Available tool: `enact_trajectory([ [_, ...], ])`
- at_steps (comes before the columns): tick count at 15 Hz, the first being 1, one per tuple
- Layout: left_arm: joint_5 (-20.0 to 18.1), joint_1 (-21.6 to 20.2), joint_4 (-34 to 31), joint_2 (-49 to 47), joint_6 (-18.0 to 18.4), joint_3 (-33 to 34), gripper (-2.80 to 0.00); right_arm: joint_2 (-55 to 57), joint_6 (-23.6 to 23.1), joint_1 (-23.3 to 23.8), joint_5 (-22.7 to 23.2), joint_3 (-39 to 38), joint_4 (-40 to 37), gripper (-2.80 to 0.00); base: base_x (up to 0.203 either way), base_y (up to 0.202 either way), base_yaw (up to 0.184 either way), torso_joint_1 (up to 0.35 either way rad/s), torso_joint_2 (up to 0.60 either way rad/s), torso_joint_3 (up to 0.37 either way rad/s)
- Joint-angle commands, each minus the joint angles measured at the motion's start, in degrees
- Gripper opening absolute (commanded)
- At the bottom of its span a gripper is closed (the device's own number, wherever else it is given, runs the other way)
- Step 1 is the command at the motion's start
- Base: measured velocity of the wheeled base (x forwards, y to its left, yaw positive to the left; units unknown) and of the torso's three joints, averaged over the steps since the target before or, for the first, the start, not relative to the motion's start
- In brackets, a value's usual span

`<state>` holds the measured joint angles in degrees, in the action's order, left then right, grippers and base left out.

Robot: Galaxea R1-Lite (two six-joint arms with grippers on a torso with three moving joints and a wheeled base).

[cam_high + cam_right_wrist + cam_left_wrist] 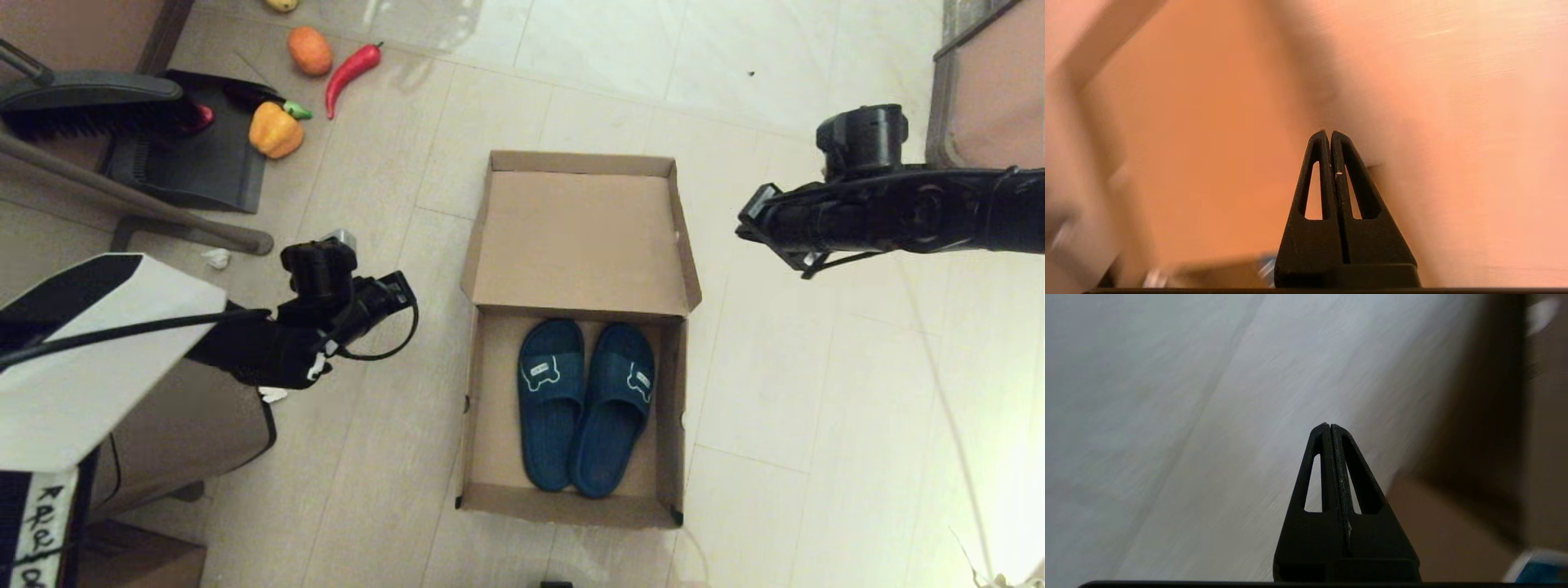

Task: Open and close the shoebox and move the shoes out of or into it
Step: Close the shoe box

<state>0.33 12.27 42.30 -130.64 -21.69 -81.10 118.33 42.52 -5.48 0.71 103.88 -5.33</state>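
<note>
Shoes (586, 404) in open shoebox (490, 408); hands clear both sides.

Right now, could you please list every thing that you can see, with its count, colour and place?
shoebox: one, brown cardboard, on the floor in the middle, lid open and folded back away from the robot.
shoes: two, dark teal-blue, side by side inside the shoebox.
red chili: one, red, on the floor far left.
orange fruit: one, orange, beside the red chili.
yellow pepper: one, yellow-orange, on the edge of the dustpan.
dustpan: one, dark grey, far left.
brush: one, black, at the far left by the dustpan.
left gripper: one, black, left of the shoebox, fingers shut.
right gripper: one, black, right of the shoebox, fingers shut.
</note>
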Motion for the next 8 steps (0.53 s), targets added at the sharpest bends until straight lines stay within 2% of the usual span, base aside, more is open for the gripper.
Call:
enact_trajectory([
  [1,0.0,1.9,0.0,-3.2,-0.5,-3.2,-2.8,1.1,2.3,1.7,0.0,-0.9,-0.8,-2.8,0.0,0.0,0.0,0.0,0.0,0.0],
  [3,0.1,3.1,-0.7,-4.1,-0.6,-5.2,-2.8,3.3,6.0,1.6,0.1,-1.1,-0.9,-2.8,0.0,0.0,0.0,0.0,0.0,0.0],
  [6,0.2,4.4,-2.8,-4.2,-0.5,-7.2,-2.8,9.1,7.9,1.4,1.1,0.5,-0.9,-2.8,0.0,0.0,0.0,0.0,0.0,0.0],
  [8,0.2,4.9,-3.1,-4.1,-0.5,-7.1,-2.8,11.7,10.7,1.2,4.6,1.6,-0.9,-2.8,0.0,0.0,0.0,0.0,0.0,0.0],
])
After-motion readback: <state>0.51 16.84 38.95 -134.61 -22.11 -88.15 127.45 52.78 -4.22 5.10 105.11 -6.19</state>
